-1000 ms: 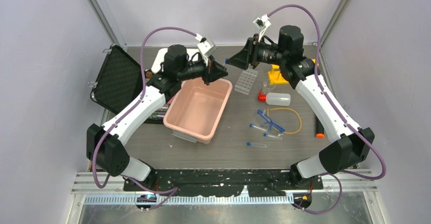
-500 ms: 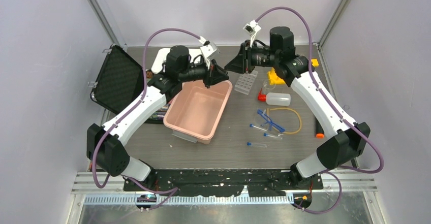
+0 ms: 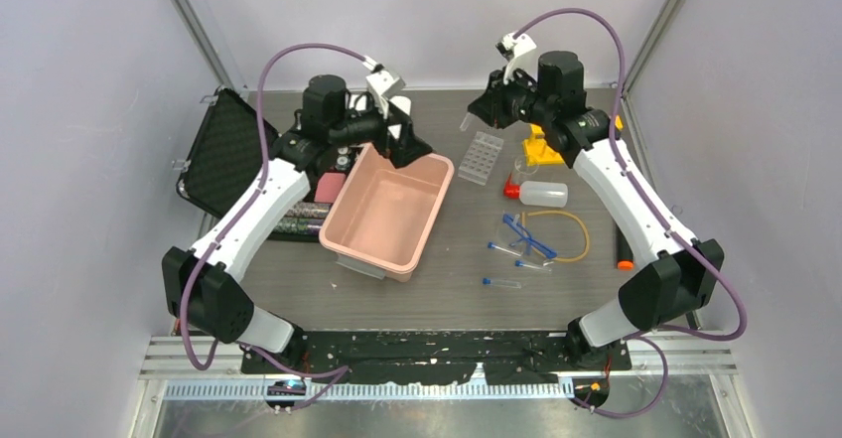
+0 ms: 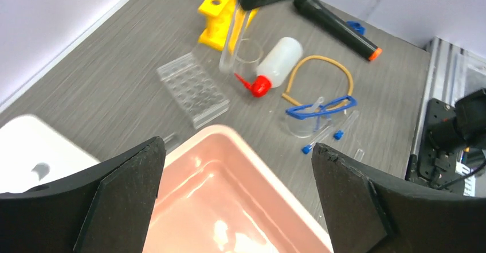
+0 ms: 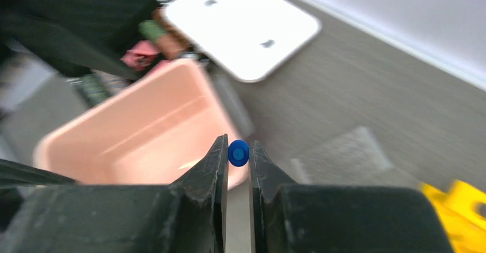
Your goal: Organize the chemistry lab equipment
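Observation:
My right gripper (image 5: 238,150) is shut on the blue cap of a clear test tube (image 4: 232,46), which hangs in the air by the clear tube tray (image 3: 484,157). In the top view this right gripper (image 3: 480,108) is just left of the yellow tube rack (image 3: 541,147). My left gripper (image 4: 238,150) is open and holds nothing, over the far corner of the pink tub (image 3: 389,215). On the table lie the red-capped squeeze bottle (image 3: 541,194), blue safety glasses (image 3: 526,236), yellow tubing (image 3: 568,227) and three more test tubes (image 3: 501,282).
The tub's white lid (image 5: 240,26) lies at the back left, beside an open black case (image 3: 226,155). A black marker with an orange end (image 3: 623,244) lies by the right arm. A small clear glass vessel (image 3: 524,168) stands beside the bottle.
My left gripper has opened and drawn back to the left. My right gripper has shut on the test tube and carried it to the right.

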